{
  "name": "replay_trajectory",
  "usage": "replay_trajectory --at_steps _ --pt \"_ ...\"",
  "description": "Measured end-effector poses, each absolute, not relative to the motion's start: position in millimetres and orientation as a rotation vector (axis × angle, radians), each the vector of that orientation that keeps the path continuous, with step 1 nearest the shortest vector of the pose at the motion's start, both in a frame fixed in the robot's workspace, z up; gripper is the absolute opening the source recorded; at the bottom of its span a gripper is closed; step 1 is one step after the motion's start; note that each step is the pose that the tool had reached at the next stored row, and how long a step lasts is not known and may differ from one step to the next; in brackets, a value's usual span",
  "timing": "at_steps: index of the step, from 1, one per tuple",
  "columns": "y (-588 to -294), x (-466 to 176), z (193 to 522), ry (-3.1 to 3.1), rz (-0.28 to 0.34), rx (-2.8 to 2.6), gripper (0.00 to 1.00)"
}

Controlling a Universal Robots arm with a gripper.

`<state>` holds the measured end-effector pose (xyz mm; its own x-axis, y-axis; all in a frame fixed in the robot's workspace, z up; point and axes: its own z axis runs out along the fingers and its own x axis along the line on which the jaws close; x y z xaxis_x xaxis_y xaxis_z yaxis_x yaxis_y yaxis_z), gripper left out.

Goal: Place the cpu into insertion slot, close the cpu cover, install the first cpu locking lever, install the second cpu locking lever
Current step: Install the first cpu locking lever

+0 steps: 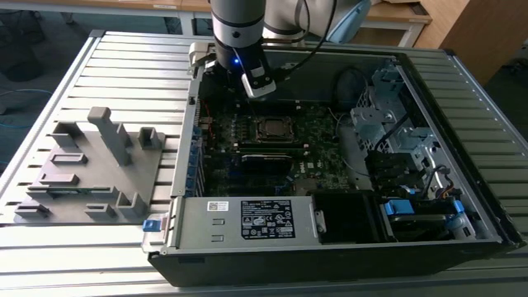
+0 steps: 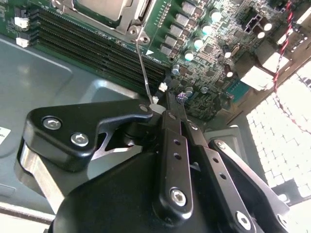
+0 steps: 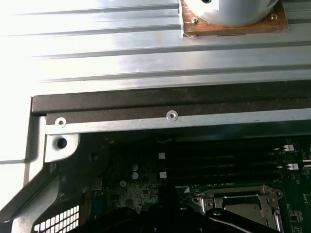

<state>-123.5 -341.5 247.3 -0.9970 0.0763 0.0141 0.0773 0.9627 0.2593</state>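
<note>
The cpu [image 1: 272,128], silvery-grey, lies in the insertion slot on the green motherboard [image 1: 247,173] inside the open computer case. The cpu cover [image 2: 134,18] is down over the chip's edges and hides the slot itself. A thin wire locking lever [image 2: 142,68] rises from the corner of the cover. My gripper [image 2: 158,110] is shut on nothing, with the black fingers [image 2: 97,121] meeting. In the exterior view my gripper [image 1: 262,91] hangs just beyond the socket, towards the case's far wall. In the first wrist view the cpu cover [image 3: 238,200] shows with a wire lever [image 3: 243,224] beside it.
Long black memory slots [image 2: 97,43] run beside the socket. A grey power supply [image 1: 247,219] fills the case's near side and a metal drive cage [image 1: 387,117] stands at the exterior view's right. A grey fixture block [image 1: 91,167] sits on the slatted table at the left.
</note>
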Motion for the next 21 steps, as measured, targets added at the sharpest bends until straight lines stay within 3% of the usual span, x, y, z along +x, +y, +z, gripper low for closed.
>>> replay_trajectory --at_steps 21 --pt "-341.5 -81.2 246.2 -3.108 -0.411 -0.122 0.1"
